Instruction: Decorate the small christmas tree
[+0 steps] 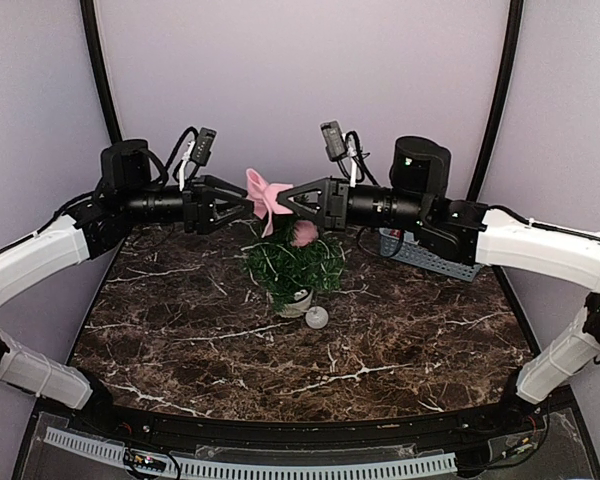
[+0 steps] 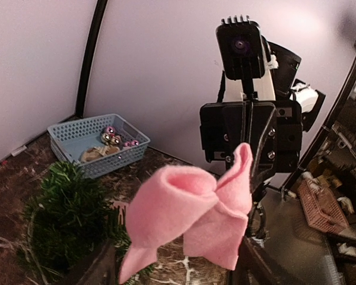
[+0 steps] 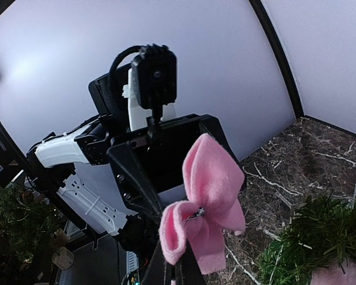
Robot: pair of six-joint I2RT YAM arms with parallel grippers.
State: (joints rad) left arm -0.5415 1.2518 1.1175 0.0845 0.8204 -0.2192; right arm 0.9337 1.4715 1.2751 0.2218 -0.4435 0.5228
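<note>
White shells clad the left arm and right arm; black joints, black wedge-shaped left gripper and right gripper, looped cables, boxy cameras.

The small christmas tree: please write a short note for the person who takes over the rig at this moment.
Right gripper: shut on the pink bow, held above the small christmas tree.
Left gripper: open, its fingers on either side of the bow.
The tree stands in its white pot; one pink decoration already sits near its top.
A silver ball lies beside the pot. The blue basket, back right, holds more ornaments.
To do: set the bow on the tree, then probably the ball and the basket's ornaments.
</note>
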